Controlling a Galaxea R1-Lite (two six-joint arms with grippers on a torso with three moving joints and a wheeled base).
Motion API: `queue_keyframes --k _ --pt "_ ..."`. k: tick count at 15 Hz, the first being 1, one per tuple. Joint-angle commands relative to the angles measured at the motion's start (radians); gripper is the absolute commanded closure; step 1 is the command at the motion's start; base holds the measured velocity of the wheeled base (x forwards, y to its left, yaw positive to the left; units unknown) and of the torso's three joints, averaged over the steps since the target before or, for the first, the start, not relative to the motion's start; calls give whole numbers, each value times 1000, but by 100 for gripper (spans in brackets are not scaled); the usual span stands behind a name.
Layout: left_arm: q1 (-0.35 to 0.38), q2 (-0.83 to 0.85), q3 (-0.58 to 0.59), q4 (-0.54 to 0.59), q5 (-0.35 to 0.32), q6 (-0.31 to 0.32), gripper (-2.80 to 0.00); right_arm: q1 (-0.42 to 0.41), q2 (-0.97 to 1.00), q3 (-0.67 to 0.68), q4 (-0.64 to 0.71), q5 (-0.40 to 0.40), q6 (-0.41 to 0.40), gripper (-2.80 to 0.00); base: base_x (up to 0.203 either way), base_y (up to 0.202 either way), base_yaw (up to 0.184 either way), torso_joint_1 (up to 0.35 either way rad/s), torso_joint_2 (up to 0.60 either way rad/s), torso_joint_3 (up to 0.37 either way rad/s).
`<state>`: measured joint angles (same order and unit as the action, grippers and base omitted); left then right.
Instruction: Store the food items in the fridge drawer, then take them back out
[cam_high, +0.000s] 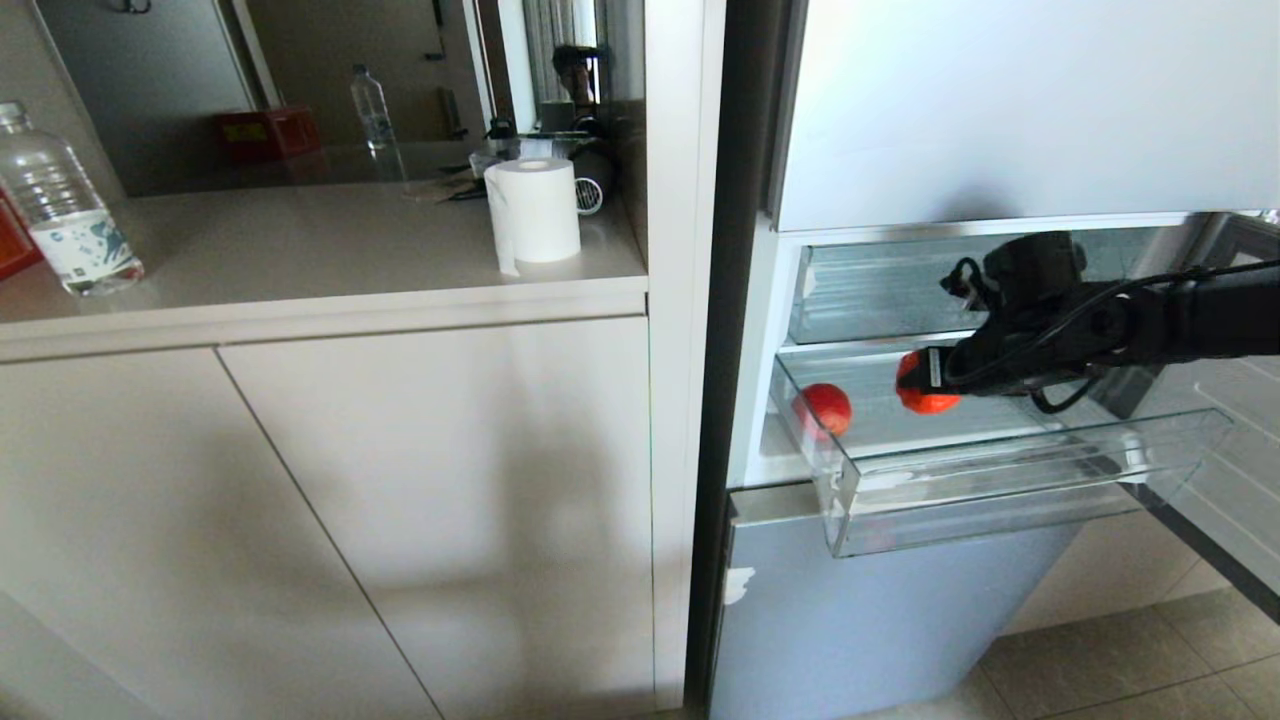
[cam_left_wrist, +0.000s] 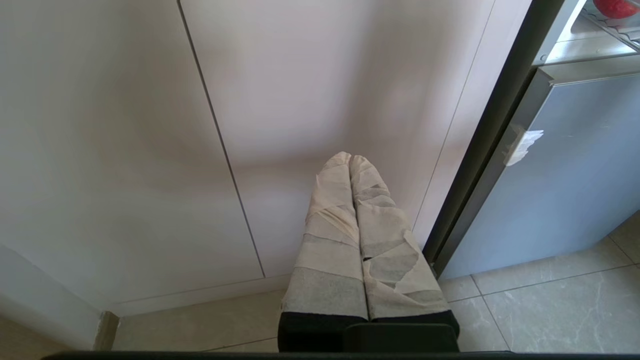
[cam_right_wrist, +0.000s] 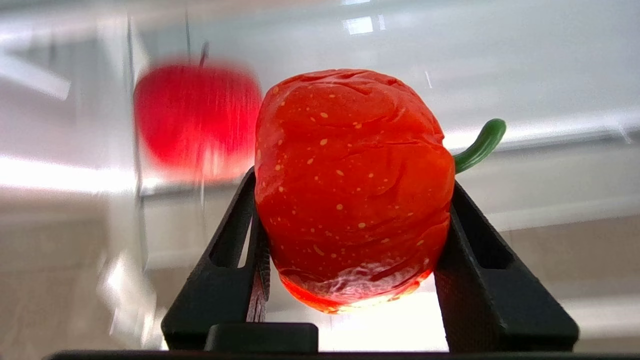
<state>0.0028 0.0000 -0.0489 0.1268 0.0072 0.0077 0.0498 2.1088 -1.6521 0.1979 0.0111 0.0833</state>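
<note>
Over the fridge drawer, right gripper is clamped on the ribbed orange-red piece, level to clear the lip; apple sits by its left wall.

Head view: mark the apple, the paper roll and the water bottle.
apple (cam_high: 826, 408), head view, middle of its red skin
paper roll (cam_high: 538, 215), head view, its white side
water bottle (cam_high: 62, 222), head view, its clear body above the label
</note>
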Motion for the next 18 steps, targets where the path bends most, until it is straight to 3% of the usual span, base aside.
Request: queue_keyframes --k 1,8,12,15,18 --pt "0 0 0 1 0 0 0 0 -189 155 7 -13 0 0 0 0 0 0 0 0" --pt "0 0 0 1 0 0 0 -30 -653 502 7 -25 -8 0 0 0 0 0 0 0" --pt "0 0 0 1 0 0 0 -112 -982 695 6 -26 -73 0 0 0 0 0 0 0" --pt "0 0 0 1 0 0 0 -293 -1181 841 -15 -24 -113 0 0 0 0 0 0 0" --pt "0 0 0 1 0 -1 0 -504 -1284 930 -149 -25 -115 0 0 0 0 0 0 0"
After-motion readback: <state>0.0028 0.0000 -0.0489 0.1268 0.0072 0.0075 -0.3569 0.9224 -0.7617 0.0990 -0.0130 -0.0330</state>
